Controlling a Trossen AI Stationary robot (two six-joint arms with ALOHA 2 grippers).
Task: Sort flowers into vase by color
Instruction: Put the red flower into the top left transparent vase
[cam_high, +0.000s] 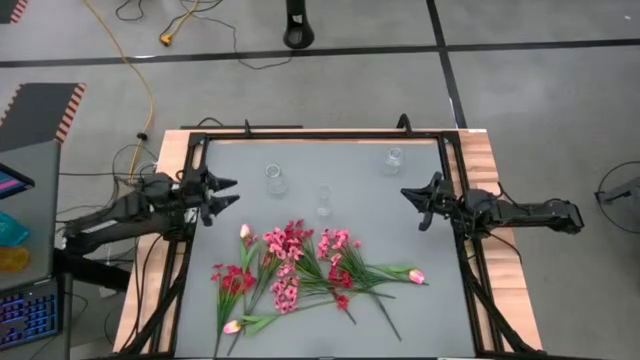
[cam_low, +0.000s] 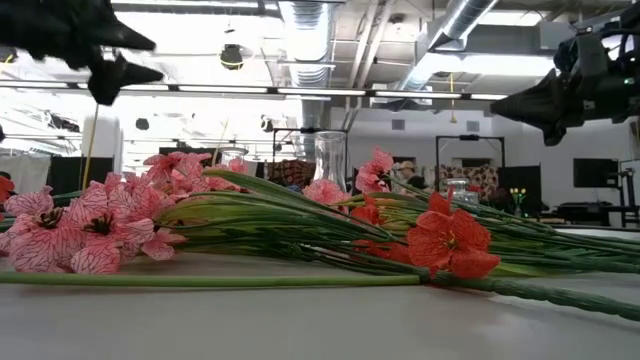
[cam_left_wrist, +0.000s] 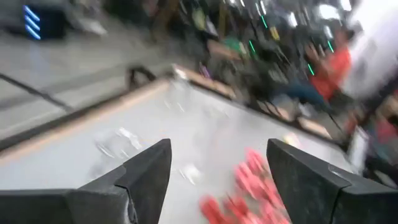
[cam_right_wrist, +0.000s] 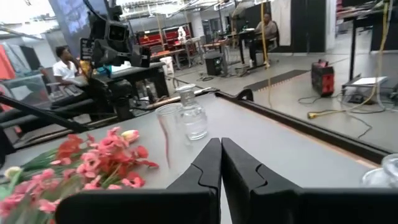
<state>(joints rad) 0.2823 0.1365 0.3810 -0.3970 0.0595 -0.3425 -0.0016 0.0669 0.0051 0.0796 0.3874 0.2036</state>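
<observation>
The flowers (cam_high: 300, 265) lie in a loose heap on the grey table, toward its near middle: red clusters (cam_high: 233, 280), pink sprays (cam_high: 285, 243) and pale pink buds (cam_high: 416, 276) on green stems. Three clear glass vases stand upright behind them, at the left (cam_high: 275, 180), in the middle (cam_high: 324, 200) and at the far right (cam_high: 393, 160). My left gripper (cam_high: 228, 194) hovers open at the table's left edge, above the surface, with nothing between its fingers (cam_left_wrist: 146, 177). My right gripper (cam_high: 408, 193) waits shut at the right edge (cam_right_wrist: 221, 149).
A dark frame (cam_high: 320, 135) runs round the table, with wooden strips (cam_high: 495, 230) outside it. Bare grey surface (cam_high: 240, 160) lies between the vases and the far edge. A person (cam_right_wrist: 62, 65) sits beyond the table's left side, as the right wrist view shows.
</observation>
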